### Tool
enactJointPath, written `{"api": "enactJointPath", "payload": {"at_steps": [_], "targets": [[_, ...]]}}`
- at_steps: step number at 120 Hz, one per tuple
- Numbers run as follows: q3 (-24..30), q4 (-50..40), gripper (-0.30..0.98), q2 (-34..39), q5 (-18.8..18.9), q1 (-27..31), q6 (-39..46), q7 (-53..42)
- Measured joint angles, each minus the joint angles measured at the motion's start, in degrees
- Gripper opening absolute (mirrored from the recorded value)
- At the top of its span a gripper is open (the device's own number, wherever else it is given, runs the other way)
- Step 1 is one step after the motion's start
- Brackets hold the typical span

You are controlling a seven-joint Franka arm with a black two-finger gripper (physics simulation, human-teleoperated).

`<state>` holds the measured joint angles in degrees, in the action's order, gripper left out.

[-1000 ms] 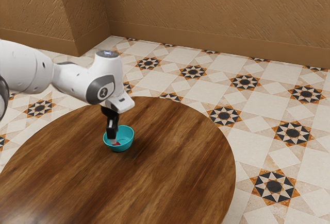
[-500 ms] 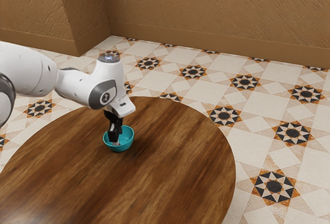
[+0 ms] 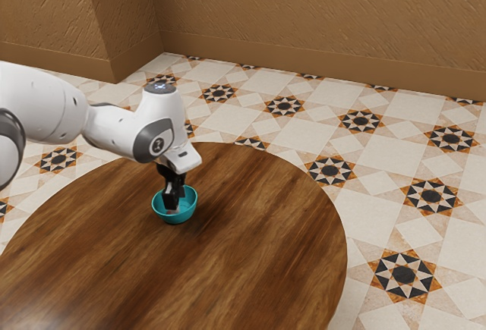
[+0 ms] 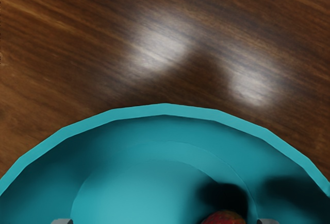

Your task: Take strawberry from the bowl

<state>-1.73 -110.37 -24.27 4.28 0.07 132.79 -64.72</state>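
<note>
From the exterior view's nine o'clock, our arm (image 3: 114,127) reaches our gripper (image 3: 173,209), jaws spread, into the teal bowl (image 3: 184,217) toward the wooden table's (image 3: 250,246) twelve o'clock, the strawberry (image 4: 224,218) inside between our fingertips, nearer one.

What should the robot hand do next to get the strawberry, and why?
I'd probably close my gripper gently now. It reaches down into the teal bowl, and its fingertips stand apart with the strawberry between them, so squeezing should catch it.
</note>
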Motion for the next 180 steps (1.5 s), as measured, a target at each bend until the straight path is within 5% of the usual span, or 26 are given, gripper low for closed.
{"api": "enactJointPath", "payload": {"at_steps": [132,180], "targets": [[-0.10,-3.52,0.44,1.27,-1.80,1.53,3.13,-0.62],[-0.17,-3.55,0.17,1.43,-1.10,1.79,3.77,0.18]]}}
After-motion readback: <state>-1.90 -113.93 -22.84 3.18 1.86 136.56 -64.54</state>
